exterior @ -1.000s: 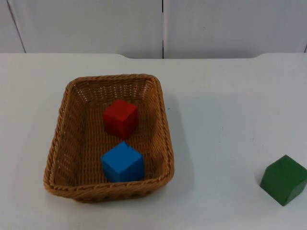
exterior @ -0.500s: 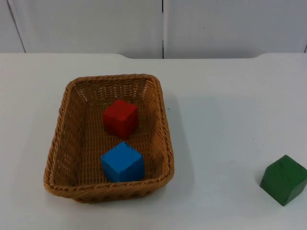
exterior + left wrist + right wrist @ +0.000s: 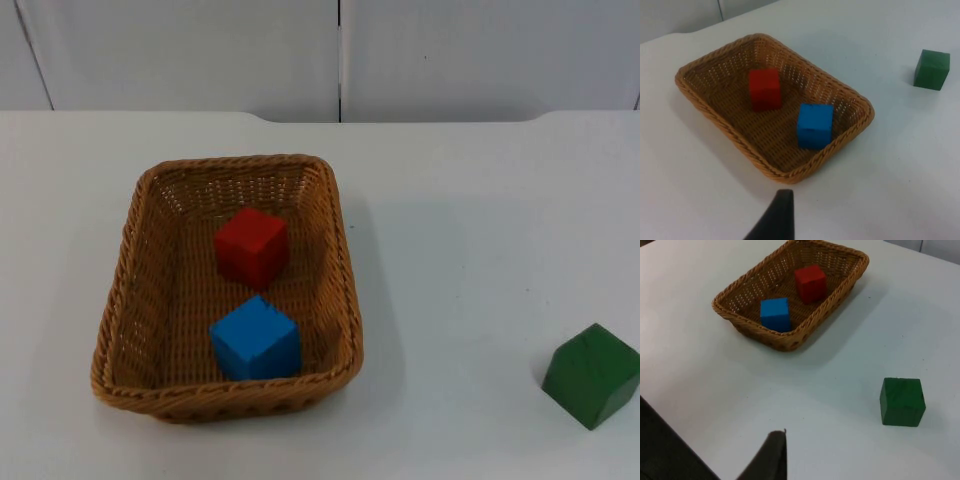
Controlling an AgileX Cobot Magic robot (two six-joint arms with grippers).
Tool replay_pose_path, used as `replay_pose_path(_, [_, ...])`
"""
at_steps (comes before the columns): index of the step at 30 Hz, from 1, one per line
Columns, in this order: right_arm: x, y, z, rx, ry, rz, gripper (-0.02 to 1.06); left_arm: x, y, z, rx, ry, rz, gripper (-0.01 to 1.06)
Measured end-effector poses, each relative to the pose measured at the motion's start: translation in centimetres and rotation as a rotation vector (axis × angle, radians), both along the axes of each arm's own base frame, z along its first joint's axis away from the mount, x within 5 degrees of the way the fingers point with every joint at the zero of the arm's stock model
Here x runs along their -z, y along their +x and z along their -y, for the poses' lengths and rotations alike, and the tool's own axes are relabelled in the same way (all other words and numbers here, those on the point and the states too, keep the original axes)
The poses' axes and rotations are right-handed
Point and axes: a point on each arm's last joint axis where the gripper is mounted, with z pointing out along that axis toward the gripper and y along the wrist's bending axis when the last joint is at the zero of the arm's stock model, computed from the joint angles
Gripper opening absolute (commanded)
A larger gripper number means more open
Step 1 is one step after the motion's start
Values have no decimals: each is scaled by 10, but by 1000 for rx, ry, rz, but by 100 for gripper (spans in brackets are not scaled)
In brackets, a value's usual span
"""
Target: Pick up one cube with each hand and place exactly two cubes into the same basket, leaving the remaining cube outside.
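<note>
1. Basket point(image 3: 130, 300) of brown wicker sits on the left part of the white bench point(image 3: 470, 250).
2. Red cube point(image 3: 251, 245) lies inside it toward the far wall; blue cube point(image 3: 255, 338) lies inside near the front rim, just apart from the red one.
3. Green cube point(image 3: 592, 375) rests on the bench far right, well apart from the basket.
4. Left gripper point(image 3: 774, 220) hangs above the bench beside the basket; right gripper point(image 3: 768, 457) hangs near the green cube. With one fingertip visible each, I cannot tell whether either gripper's fingers are spread or closed.
</note>
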Motion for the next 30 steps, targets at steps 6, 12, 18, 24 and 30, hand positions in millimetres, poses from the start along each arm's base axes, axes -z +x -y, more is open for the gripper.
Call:
replay_pose_path(6, [0, 0, 0, 0, 0, 0, 105, 0, 0, 0, 0, 0, 0, 105])
replay_pose_path(12, [0, 0, 0, 0, 0, 0, 105, 0, 0, 0, 0, 1, -1, 105])
replay_pose_path(18, [0, 0, 0, 4, 0, 0, 105, 0, 0, 0, 0, 1, -1, 105])
replay_pose_path(24, [0, 0, -1, 72, 0, 0, 105, 0, 0, 0, 0, 1, -2, 105])
replay_pose_path(30, [0, 0, -1, 154, 0, 0, 105, 0, 0, 0, 0, 2, -3, 105])
